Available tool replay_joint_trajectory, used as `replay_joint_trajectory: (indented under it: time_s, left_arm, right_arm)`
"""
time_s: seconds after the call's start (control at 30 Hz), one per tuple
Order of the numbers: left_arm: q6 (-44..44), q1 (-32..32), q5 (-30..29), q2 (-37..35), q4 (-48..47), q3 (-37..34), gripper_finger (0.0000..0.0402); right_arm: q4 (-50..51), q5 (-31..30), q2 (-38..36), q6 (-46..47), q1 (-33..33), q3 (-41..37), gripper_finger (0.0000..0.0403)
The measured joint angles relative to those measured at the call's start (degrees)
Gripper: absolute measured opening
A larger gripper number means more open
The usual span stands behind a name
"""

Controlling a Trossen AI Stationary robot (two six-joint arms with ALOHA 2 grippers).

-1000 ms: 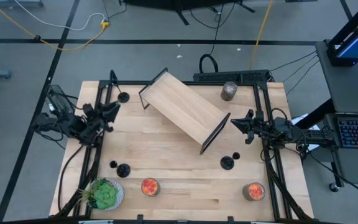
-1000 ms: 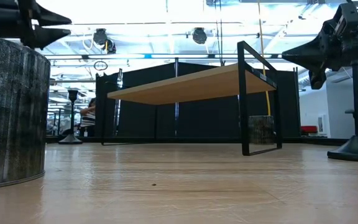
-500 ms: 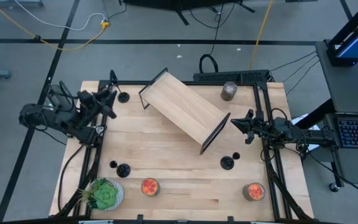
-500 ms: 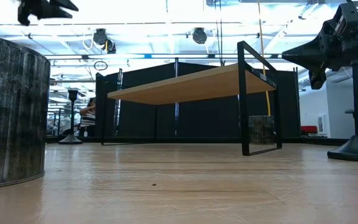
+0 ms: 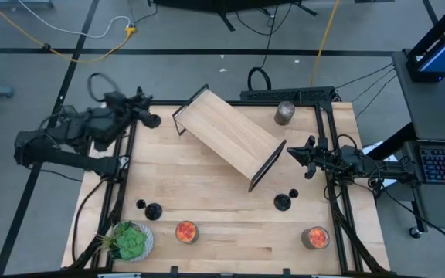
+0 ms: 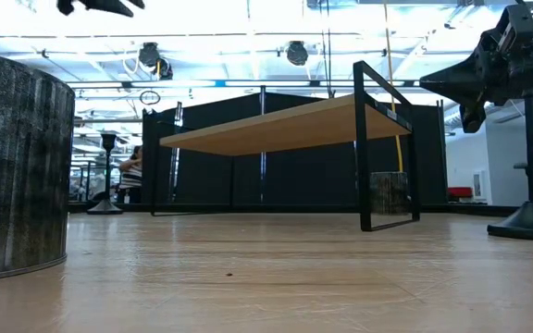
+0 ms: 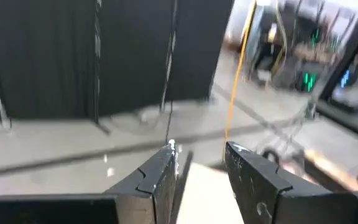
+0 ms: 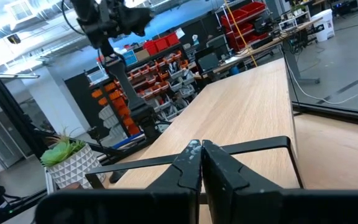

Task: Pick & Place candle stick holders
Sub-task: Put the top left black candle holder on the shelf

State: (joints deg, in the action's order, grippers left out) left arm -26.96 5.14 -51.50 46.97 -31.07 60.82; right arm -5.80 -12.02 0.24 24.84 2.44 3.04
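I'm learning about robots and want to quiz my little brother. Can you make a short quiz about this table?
1. True or false: the left gripper is open and empty, while the right gripper, waiting at the table's right edge, is shut.
2. How many black candle stick holders stand on the table?
3. What stands next to the plant? A) a jar with an orange-red top B) a grey jar C) a keyboard

Key: 1 true; 2 three; 3 A.

Left end effector (image 7: pixel 199 163), fingers (image 7: pixel 160 174) apart, before black curtains (image 7: pixel 73 56).
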Motion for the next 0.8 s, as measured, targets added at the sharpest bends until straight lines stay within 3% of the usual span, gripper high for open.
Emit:
replay_joint_trajectory:
  time_s: [0.3,0.8]
  left_arm:
    - [-13.27,19.71,19.96,11.21,-24.48,7.09,0.0145]
    - [-11.11,50.03,38.78,20.50,-33.88,9.00,0.0145]
  right_arm:
    - [0.00,0.05,-0.01,0.00,0.00,0.01,0.0008]
    - [0.02,0.08,0.00,0.02,0.00,-0.01,0.0008]
